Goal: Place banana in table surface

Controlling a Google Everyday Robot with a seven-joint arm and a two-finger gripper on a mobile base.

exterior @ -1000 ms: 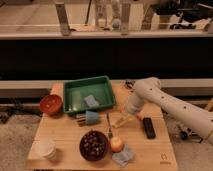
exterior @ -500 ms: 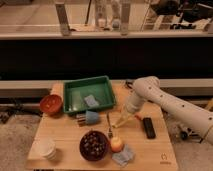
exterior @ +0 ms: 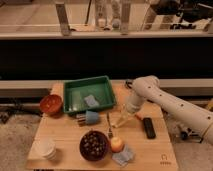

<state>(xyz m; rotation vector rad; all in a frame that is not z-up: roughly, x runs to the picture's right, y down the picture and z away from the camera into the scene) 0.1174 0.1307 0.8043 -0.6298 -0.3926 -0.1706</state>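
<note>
Camera view: vs 0.5 s ago, practically no change. The white arm has the same bend and the gripper (exterior: 126,114) sits at the same spot right of frame centre; nothing on the table has shifted.

Gripper hangs low over the light wooden rectangular table surface (exterior: 65,132), just right of the green plastic tray (exterior: 68,97). The slim pale yellow banana (exterior: 119,121) slants down-left from the gripper tip, upper end meeting the gripper and lower end at or just above the wood. Can't tell whether the grip on it is closed or released.

Thin orange carrot (exterior: 138,116) lies just right of the gripper, with the black remote (exterior: 149,127) below it. Round yellow-red apple (exterior: 116,144) is below the banana, beside a dark bowl (exterior: 94,145). Blue cup on its side (exterior: 91,117) is left of the banana.
</note>
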